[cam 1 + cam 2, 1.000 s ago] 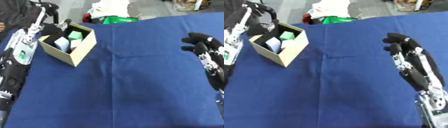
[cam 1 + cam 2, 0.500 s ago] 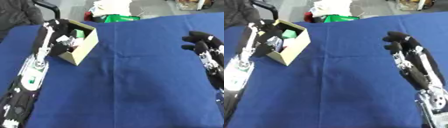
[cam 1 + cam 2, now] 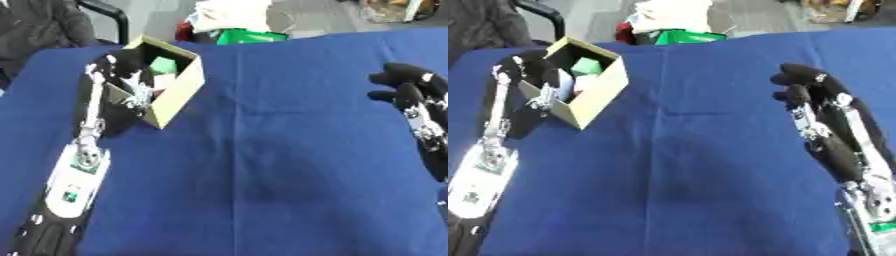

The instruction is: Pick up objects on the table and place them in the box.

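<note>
A tan cardboard box stands open on the blue cloth at the far left. Inside it I see a green block and a pale block. My left hand is at the box's near-left wall, reaching over the rim; the box and its own black shape hide how it is set. My right hand hovers open over bare cloth at the right, fingers straight and pointing left, holding nothing. No loose object shows on the cloth.
The blue cloth covers the whole table. At the far edge lie a white bundle and a green package. A dark chair and a person in dark clothes are at the upper left.
My left arm has swung in from the left edge and its hand now sits at the box's near-left wall. The view has shifted a little. The right hand has stayed put.
</note>
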### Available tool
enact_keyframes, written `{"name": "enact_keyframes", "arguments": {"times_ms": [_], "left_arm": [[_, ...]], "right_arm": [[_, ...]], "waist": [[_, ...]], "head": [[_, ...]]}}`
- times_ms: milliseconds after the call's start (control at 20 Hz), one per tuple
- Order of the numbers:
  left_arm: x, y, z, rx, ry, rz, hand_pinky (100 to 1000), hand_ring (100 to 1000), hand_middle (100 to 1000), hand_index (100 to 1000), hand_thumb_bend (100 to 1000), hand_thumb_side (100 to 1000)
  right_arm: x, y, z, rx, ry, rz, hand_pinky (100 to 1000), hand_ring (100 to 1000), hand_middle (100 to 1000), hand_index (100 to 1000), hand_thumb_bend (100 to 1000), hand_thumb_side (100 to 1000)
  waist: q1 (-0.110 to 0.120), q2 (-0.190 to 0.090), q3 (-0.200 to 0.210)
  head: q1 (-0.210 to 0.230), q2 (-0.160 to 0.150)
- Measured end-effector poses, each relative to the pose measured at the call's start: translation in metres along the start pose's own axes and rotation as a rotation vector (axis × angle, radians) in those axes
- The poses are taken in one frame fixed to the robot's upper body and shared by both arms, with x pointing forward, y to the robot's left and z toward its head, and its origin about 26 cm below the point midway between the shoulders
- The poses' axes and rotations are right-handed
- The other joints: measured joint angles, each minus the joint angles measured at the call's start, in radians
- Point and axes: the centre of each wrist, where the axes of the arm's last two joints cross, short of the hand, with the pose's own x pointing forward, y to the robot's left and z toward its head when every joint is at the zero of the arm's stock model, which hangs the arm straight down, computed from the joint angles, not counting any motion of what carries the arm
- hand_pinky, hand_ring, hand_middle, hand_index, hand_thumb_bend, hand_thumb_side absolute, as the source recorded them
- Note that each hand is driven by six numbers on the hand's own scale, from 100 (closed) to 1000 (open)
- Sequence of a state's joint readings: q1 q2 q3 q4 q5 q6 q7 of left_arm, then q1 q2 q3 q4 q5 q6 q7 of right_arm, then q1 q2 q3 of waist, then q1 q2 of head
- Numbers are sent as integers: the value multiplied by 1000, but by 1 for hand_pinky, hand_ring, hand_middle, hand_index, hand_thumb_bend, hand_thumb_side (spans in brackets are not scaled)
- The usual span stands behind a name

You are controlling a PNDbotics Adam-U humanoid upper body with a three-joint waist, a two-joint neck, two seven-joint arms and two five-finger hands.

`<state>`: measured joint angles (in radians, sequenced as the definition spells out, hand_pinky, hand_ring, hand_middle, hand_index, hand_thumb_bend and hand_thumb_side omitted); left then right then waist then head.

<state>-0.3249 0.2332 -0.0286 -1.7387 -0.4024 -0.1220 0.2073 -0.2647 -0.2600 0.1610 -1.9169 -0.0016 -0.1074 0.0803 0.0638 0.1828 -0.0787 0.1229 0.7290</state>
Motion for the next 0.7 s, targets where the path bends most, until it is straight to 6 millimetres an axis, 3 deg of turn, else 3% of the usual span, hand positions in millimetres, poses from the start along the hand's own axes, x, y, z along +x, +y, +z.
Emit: {"name": "enact_keyframes", "arguments": {"times_ms": [250,700], "left_arm": [[10,4,0,-6,29,93,625,617,578,769,239,656],[9,8,1,-9,58,231,625,615,577,769,235,662]], "right_arm": [[0,0,-1,0,-2,0,780,847,705,840,100,631],[1,0,-1,-1,-2,0,779,847,704,840,100,632]], "waist": [[-2,1,-1],[-4,2,1]], "head": [[3,10],[6,28]]}}
